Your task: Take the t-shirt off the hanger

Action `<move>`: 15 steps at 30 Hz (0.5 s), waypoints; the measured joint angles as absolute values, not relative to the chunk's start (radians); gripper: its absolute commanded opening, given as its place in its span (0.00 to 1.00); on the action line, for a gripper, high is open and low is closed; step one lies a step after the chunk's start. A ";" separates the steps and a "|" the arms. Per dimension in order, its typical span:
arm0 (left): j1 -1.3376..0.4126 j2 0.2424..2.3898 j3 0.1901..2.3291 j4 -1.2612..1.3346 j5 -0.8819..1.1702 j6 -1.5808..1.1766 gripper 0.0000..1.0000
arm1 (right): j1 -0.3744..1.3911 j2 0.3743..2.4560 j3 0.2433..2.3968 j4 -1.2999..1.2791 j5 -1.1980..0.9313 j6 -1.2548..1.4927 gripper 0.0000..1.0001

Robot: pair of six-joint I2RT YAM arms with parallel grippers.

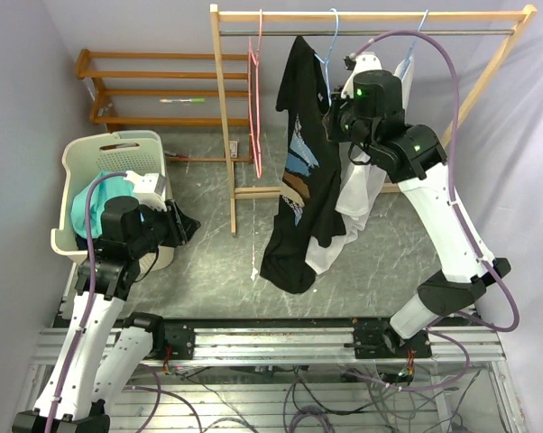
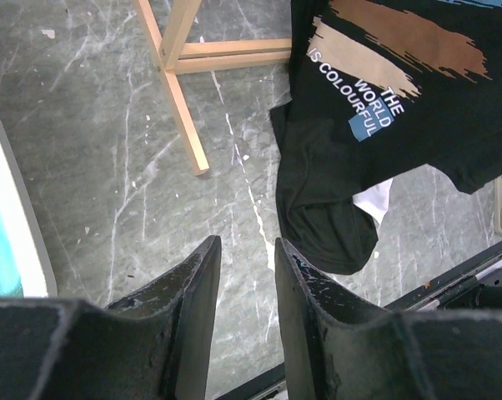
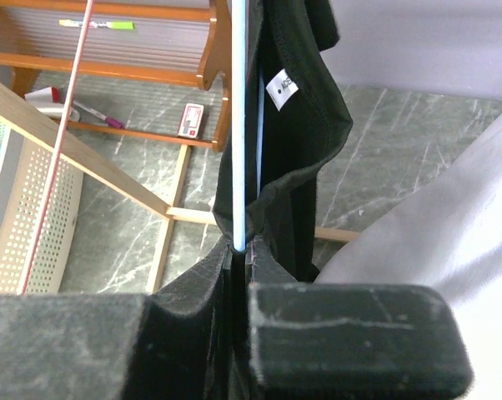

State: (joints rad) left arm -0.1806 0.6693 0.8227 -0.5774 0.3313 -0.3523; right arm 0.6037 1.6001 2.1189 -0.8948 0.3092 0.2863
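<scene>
Can't read the tag (image 3: pixel 280 87) on the black t-shirt (image 3: pixel 305 142), too small. Can't follow the blue hanger (image 3: pixel 238 125) past the right gripper (image 3: pixel 237 252), probably pinched there. Seeing only a blurry, cropped white shirt (image 3: pixel 451 217).

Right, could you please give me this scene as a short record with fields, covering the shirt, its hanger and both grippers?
black t-shirt: hangs from the blue hanger, not yet removed
blue hanger: hooked on the rack
right gripper: shut on the blue hanger, black fabric against its fingers
left gripper: open, holding nothing, low beside the basket
basket: white, holds a teal garment
others: white t-shirt hangs just right of the black one; pink hanger bare
</scene>
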 measured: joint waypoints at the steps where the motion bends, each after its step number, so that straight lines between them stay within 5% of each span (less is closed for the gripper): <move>1: -0.181 0.669 0.823 -0.577 0.331 -0.352 0.43 | 0.604 1.597 2.119 -0.894 0.308 0.285 0.00; 15: -0.187 0.669 0.823 -0.578 0.324 -0.353 0.45 | 0.603 1.412 2.033 -0.716 0.304 0.250 0.00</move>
